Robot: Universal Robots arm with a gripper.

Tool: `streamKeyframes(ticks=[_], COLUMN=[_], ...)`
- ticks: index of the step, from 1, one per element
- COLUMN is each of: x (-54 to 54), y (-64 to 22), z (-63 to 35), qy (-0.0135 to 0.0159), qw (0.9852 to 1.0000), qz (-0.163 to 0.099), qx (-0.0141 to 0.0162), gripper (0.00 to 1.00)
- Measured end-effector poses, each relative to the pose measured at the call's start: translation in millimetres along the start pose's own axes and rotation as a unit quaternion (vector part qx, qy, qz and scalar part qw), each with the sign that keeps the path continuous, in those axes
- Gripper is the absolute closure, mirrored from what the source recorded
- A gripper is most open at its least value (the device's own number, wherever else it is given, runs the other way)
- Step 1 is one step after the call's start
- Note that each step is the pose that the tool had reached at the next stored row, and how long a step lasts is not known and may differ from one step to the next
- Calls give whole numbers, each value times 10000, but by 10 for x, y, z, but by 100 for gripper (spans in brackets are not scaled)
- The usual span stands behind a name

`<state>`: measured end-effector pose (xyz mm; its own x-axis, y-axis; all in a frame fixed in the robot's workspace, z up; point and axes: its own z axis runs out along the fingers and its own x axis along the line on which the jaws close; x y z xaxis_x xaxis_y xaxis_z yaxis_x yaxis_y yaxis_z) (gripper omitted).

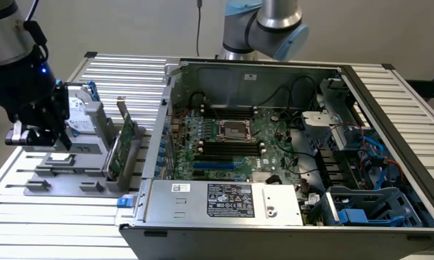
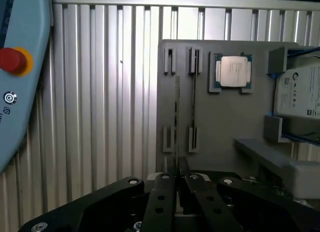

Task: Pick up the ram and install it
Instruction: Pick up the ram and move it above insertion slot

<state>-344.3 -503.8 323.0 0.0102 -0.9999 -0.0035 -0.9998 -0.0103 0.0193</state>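
Slatted aluminium table (image 1: 390, 92); directly on it, a grey parts fixture (image 1: 65, 187) and an open computer case (image 1: 274, 241).

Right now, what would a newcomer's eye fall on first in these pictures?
The big open computer case, its circuit board laid bare, sits across the exterior view's middle and right. On that view's left a grey holder carries spare parts. In the wrist view the claw is shut on the end of a thin memory stick, held up above that holder.
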Motion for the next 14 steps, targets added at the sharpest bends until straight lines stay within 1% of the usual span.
streamKeyframes(ticks=[6, 9, 11, 14], x=[-1, -5, -14, -37], y=[-269, -402, -479, -567], z=[-260, -386, -472, -593], qy=[0, -1, 0, -1], qw=[10000, 10000, 10000, 10000], qz=[0, -1, 0, -1], qx=[-18, -22, -23, -23], gripper=[86, 86, 86, 86])
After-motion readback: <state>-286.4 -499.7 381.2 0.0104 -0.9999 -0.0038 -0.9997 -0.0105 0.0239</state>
